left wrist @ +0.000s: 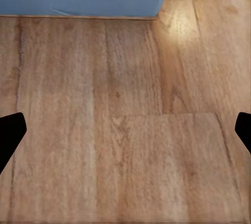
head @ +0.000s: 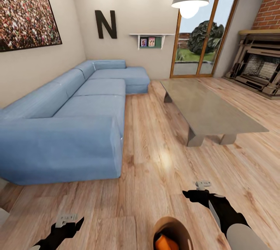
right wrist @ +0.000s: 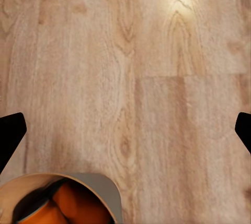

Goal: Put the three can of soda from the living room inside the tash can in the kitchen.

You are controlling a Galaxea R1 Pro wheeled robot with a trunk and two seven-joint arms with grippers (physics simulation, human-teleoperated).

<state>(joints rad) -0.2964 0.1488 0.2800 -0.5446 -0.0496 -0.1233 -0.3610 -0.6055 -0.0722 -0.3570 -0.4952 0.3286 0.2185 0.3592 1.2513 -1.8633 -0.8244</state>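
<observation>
We stand in the living room on the light wood floor point(head: 155, 153), with the long blue sofa point(head: 77, 122) along the wall at our left and the grey low table point(head: 210, 110) ahead to our right. A black letter N point(head: 105, 24) hangs on the far wall, and a brick fireplace point(head: 260, 63) sits at the far right.

Just in front of us, at the lower edge of the head view, is the tash can point(head: 182, 231), its brown inside showing an orange can of soda point(head: 166, 242) lying in it. In the right wrist view we see two orange shapes point(right wrist: 78, 205) inside the bin; whether a third can is there, we cannot tell.

Our left gripper point(head: 69, 224) and right gripper point(head: 194, 195) both hover over bare floor, jaws spread wide and holding nothing.
</observation>
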